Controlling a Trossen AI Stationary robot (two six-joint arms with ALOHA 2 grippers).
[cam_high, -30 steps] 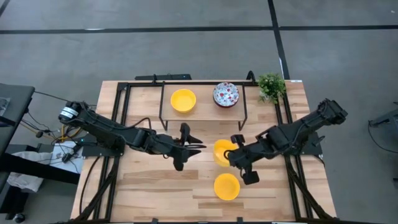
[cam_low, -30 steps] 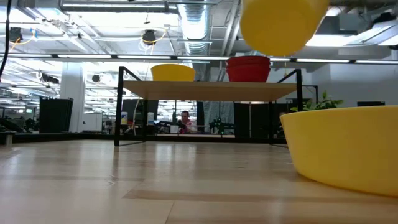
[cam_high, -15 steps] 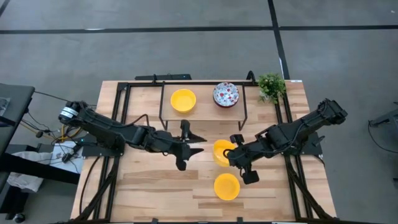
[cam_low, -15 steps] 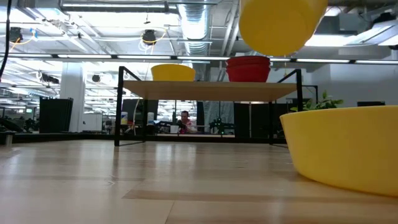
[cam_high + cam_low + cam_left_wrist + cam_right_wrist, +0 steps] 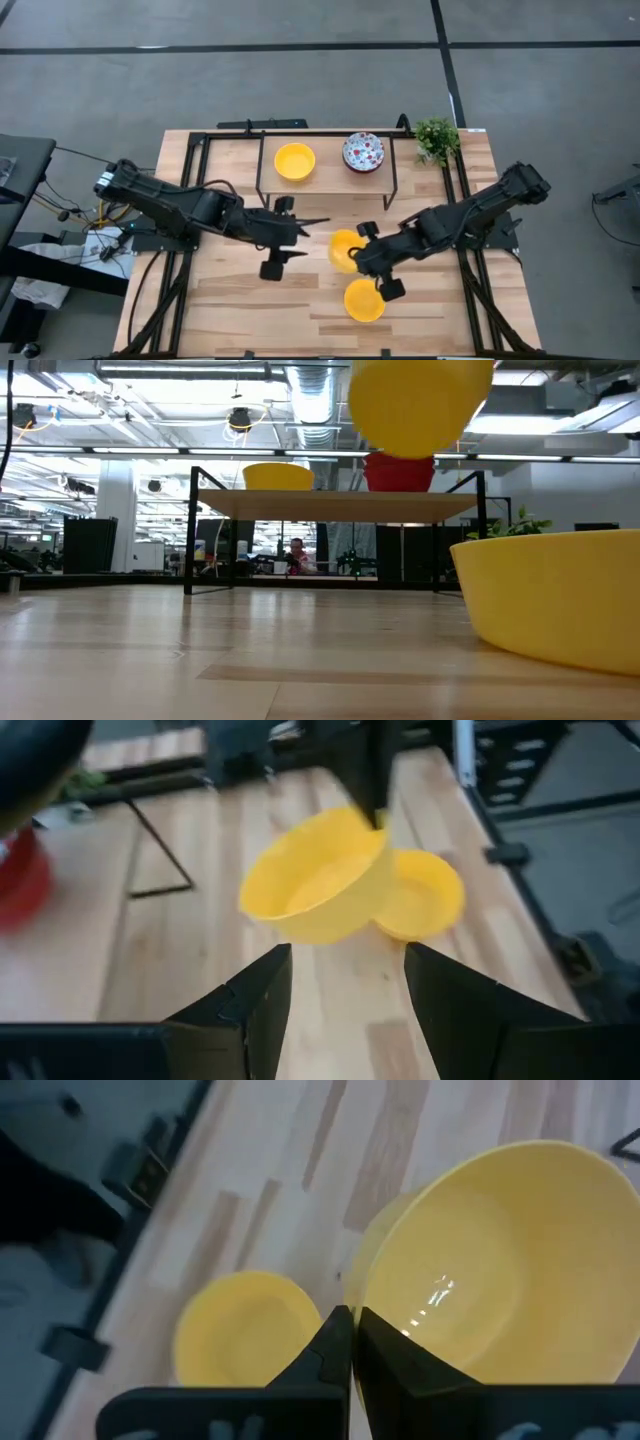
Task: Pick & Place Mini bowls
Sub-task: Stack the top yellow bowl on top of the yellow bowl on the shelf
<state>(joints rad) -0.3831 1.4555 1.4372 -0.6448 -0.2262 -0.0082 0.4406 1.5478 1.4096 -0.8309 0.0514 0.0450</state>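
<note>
Yellow bowl (image 5: pixel 343 250) in right end effector (image 5: pixel 360 251)

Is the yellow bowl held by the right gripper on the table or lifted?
Lifted. The right gripper pinches the yellow bowl by its rim; low view shows it above the table.

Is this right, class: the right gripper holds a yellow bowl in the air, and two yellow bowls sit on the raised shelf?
Not quite. The right gripper does hold a yellow bowl aloft, but the high view shows the shelf carrying one yellow bowl and one speckled bowl.
</note>
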